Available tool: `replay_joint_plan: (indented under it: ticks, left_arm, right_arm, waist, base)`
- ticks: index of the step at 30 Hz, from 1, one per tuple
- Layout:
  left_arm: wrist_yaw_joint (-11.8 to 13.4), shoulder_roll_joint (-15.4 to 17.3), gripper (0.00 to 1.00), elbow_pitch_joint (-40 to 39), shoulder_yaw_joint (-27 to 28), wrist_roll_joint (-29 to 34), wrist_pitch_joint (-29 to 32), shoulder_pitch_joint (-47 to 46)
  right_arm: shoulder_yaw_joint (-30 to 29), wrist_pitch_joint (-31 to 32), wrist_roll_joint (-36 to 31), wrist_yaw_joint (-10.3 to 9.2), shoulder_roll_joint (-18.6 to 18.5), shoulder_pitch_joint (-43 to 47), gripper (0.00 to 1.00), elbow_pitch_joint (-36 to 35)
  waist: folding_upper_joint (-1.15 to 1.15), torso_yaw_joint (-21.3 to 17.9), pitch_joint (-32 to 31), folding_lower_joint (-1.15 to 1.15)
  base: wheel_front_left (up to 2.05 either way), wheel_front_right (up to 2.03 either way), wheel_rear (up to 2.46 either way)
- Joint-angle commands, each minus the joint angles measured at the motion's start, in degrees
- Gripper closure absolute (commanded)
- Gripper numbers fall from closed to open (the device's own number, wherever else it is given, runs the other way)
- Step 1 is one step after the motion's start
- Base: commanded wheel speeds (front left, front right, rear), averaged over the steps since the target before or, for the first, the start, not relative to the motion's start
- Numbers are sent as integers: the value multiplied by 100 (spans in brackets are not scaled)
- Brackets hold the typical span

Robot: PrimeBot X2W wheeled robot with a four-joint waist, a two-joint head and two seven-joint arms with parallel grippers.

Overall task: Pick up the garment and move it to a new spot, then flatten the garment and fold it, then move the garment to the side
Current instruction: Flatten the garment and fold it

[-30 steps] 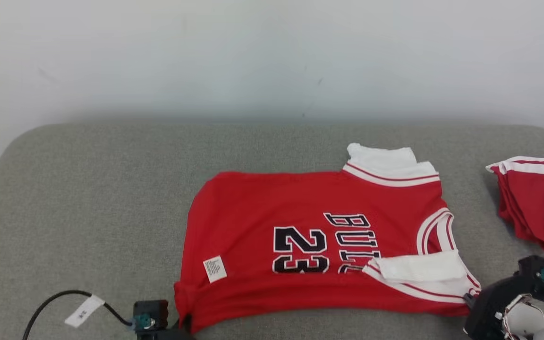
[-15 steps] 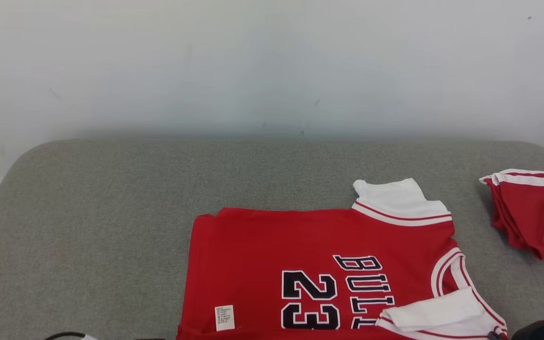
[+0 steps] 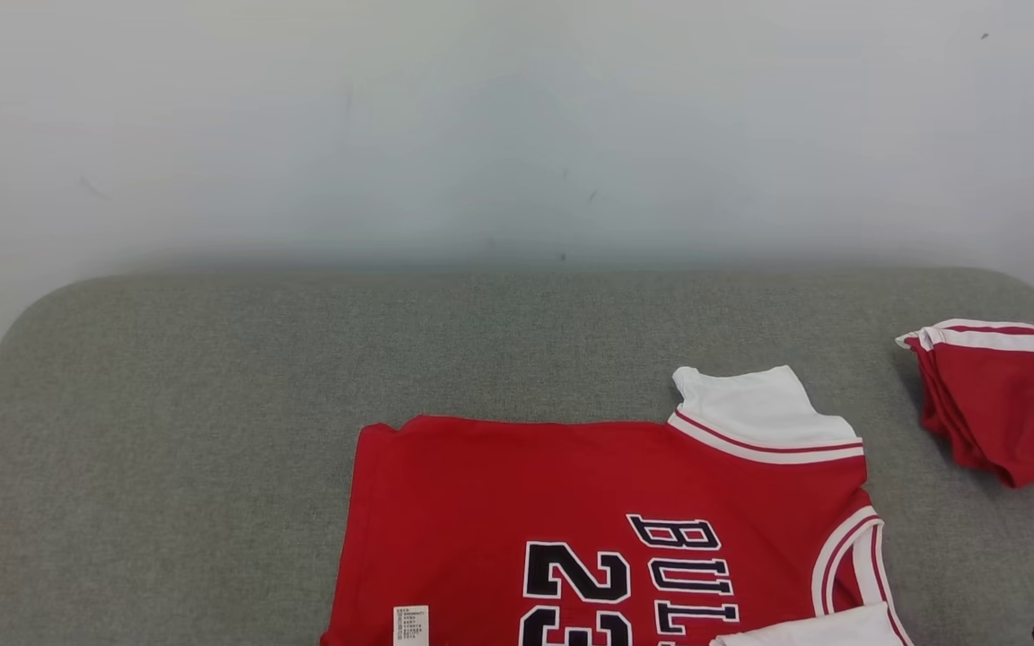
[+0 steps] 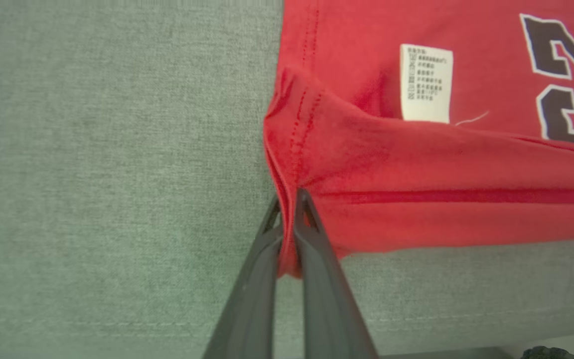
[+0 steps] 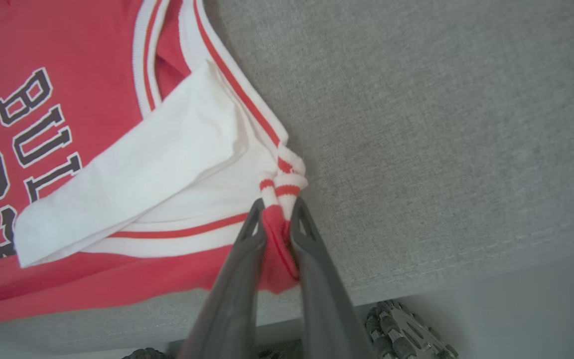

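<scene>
Snugly within end effectors (image 4: 289, 199) (image 5: 278, 207): garment (image 3: 607, 484)

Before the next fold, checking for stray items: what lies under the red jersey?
The grey cushion shows all around the jersey, right up to its edges. Beneath its middle, the cloth covers everything.

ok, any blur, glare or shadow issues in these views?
Head view: even light, no glare, jersey sharp but cropped at the bottom; soft shadow where table meets wall. Left wrist view: label fairly sharp, left gripper blurs near the lens. Right wrist view: lettering sharp, right gripper blurs likewise.
</scene>
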Motion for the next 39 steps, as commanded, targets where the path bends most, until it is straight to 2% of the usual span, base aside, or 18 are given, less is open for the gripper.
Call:
replay_joint_plan:
  ticks: [1, 2, 3, 12, 15, 19, 24, 30, 35, 39]
  left_arm:
    - [62, 81, 82, 45, 52, -3, -86, 67]
    - [74, 89, 13, 51, 67, 12, -136, 74]
    - [91, 94, 0, 64, 85, 9, -176, 89]
    - [148, 35, 0, -16, 194, -63, -546, 207]
    - [185, 18, 0, -134, 341, -50, -973, 276]
    - [38, -2, 0, -312, 522, -9, -1720, 352]
    - [-215, -29, 0, -652, 755, 361, -2105, 404]
    - [-691, -383, 0, -1487, 1642, 1240, -2112, 735]
    - [-1124, -684, 0, -1609, 2156, 1726, -2114, 1018]
    - [-1423, -918, 0, -1539, 2500, 1891, -2113, 1124]
  right_arm:
    - [0, -52, 26, -18, -31, 85, 100, 16]
    - [19, -53, 34, -18, -32, 98, 55, 23]
    - [28, -63, 45, -18, -32, 115, 0, 29]
    - [112, -406, 257, -16, -21, 252, 0, -319]
    - [96, -782, 319, -16, -23, 303, 0, -508]
    - [178, -1515, 37, -16, -19, 361, 0, -660]
    - [773, -2584, -57, -16, -16, 386, 0, -691]
    - [1271, -4063, -16, -16, -19, 479, 0, -529]
    - [1483, -4697, -444, -16, -20, 380, 0, -523]
    - [1442, -4892, -553, -16, -21, 339, 0, -516]
  waist:
    - [0, -13, -12, 0]
    - [0, -21, -18, 0]
    - [0, -29, -25, 0]
    - [0, -5, -131, 0]
    - [0, 44, -168, 0]
    - [0, 74, -221, 0]
    - [0, 122, -343, 0]
    - [0, 162, -447, 0]
    - [0, 107, -496, 0]
    - [0, 70, -522, 0]
  base:
    - [0, 0, 0]
    - [0, 0, 0]
    - [0, 0, 0]
    - [0, 0, 0]
    - [0, 0, 0]
    - [0, 0, 0]
    - [0, 0, 0]
    - [0, 0, 0]
    - [0, 0, 0]
    - [0, 0, 0]
